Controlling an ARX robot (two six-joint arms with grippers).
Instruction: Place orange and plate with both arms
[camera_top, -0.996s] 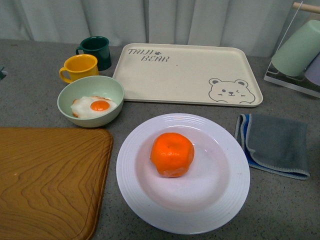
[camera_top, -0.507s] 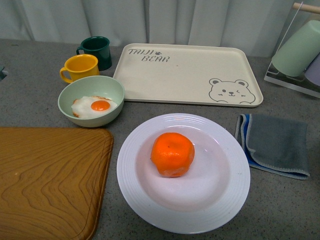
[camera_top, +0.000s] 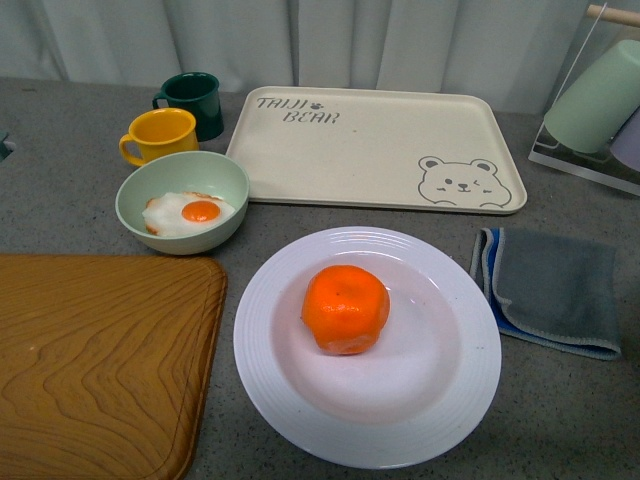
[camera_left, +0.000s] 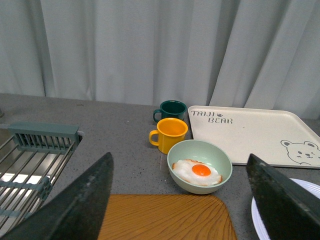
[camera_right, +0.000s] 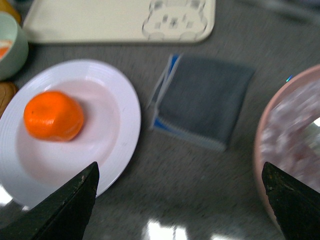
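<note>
Zero shift in a second: orange (camera_top: 345, 308) sits on plate (camera_top: 280, 400); my left tool (camera_left: 178, 156) and right tool (camera_right: 180, 165) gape empty. Placement isn't done yet.

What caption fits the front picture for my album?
An orange sits on the white plate, near a green bowl.

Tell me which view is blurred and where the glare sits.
Front view: sharp and evenly lit, with only a faint shadow under the orange on the plate. Left wrist view: the bowl and the things around it are in focus. Right wrist view: blurred throughout, the bear print on the tray smeared, with white glare patches on the table.
</note>
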